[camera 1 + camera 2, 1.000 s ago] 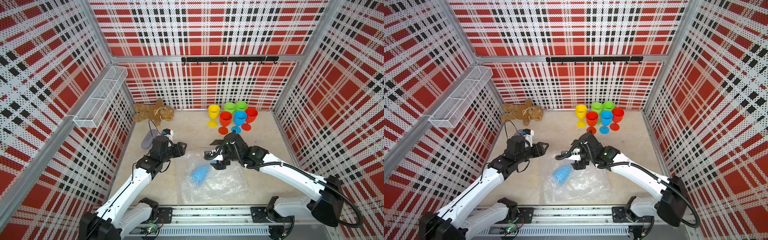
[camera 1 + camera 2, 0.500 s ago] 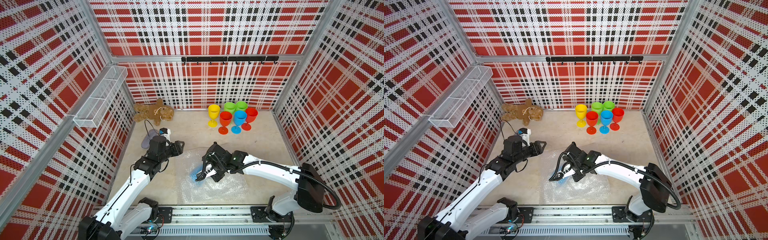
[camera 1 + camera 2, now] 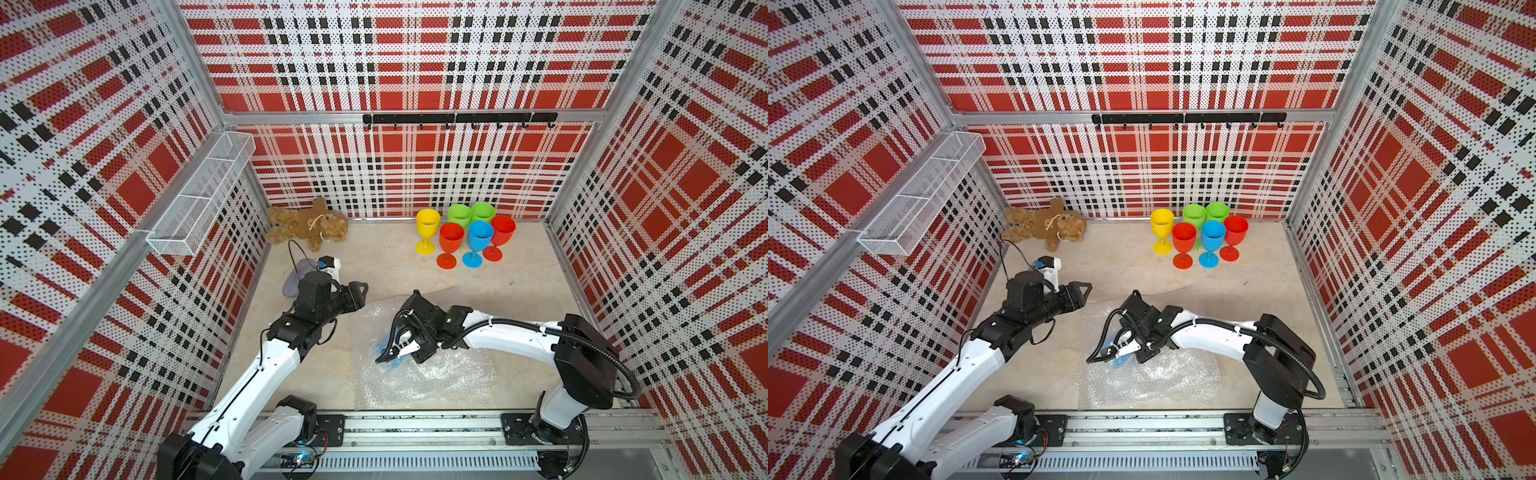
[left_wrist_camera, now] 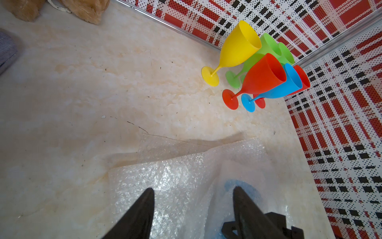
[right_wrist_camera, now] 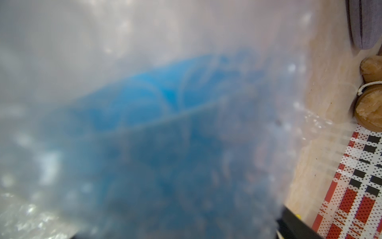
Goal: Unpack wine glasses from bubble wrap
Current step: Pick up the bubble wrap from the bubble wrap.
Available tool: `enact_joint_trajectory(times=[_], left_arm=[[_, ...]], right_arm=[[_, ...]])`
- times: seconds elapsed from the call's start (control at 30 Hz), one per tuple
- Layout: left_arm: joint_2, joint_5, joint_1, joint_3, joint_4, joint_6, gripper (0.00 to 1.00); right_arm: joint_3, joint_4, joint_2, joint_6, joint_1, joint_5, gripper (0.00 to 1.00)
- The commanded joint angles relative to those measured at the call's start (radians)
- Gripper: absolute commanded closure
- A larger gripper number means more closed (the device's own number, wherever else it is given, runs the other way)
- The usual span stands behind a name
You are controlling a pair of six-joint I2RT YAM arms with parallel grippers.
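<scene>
Bending onto bubble wrap (image 3: 449, 374), right arm (image 3: 511, 336) hides its jaws' state; left jaws spread apart.

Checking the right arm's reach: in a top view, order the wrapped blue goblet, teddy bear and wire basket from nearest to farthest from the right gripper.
From the right gripper:
1. Wrapped blue goblet, right beneath it, under the bubble wrap.
2. Teddy bear, on the floor by the back wall, left side.
3. Wire basket, mounted up on the left wall.
</scene>
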Motion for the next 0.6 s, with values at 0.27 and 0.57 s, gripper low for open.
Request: enact_joint_trajectory(times=[0.27, 0.57], left_arm=[[-0.02, -0.012, 0.021, -0.013, 0.025, 0.012, 0.37], [-0.017, -0.024, 0.031, -0.007, 0.016, 0.013, 0.38]], right_arm=[[0.051, -0.031, -0.11, 0.07, -0.022, -0.054, 0.46], [0.032, -0.036, -0.257, 0.226, -0.064, -0.181, 0.52]])
